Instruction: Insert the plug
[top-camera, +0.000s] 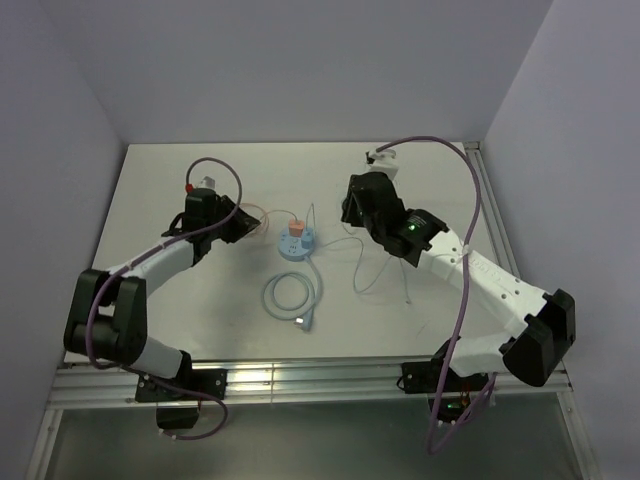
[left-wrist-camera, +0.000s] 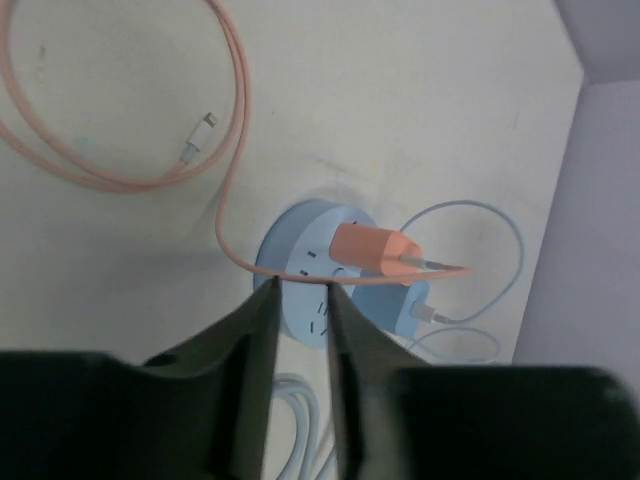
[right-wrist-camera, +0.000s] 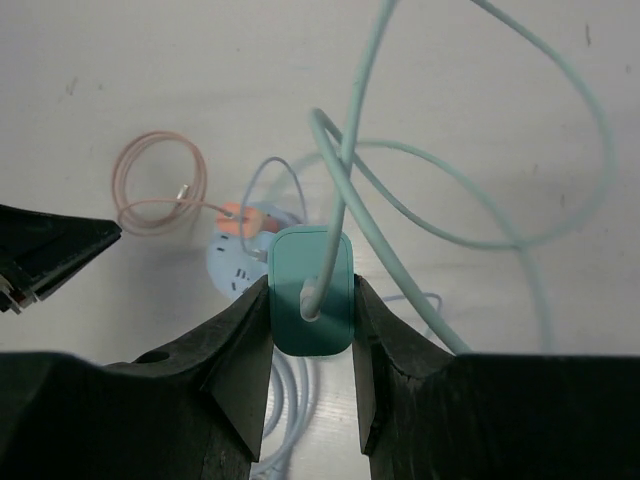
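1. Top view: the round blue socket hub (top-camera: 298, 246) sits mid-tabletop (top-camera: 200, 300) with an orange plug (top-camera: 296, 229) in it. The left tool (top-camera: 250, 227) and right tool (top-camera: 346, 212) flank it.
2. Left wrist: the left tool's fingers stand narrowly parted and empty, over the hub's edge.
3. Right wrist: the right tool clamps the teal plug (right-wrist-camera: 325, 262), with the hub just beyond it.

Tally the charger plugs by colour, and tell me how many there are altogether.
orange charger plug: 1
blue charger plug: 1
teal charger plug: 1
Total: 3
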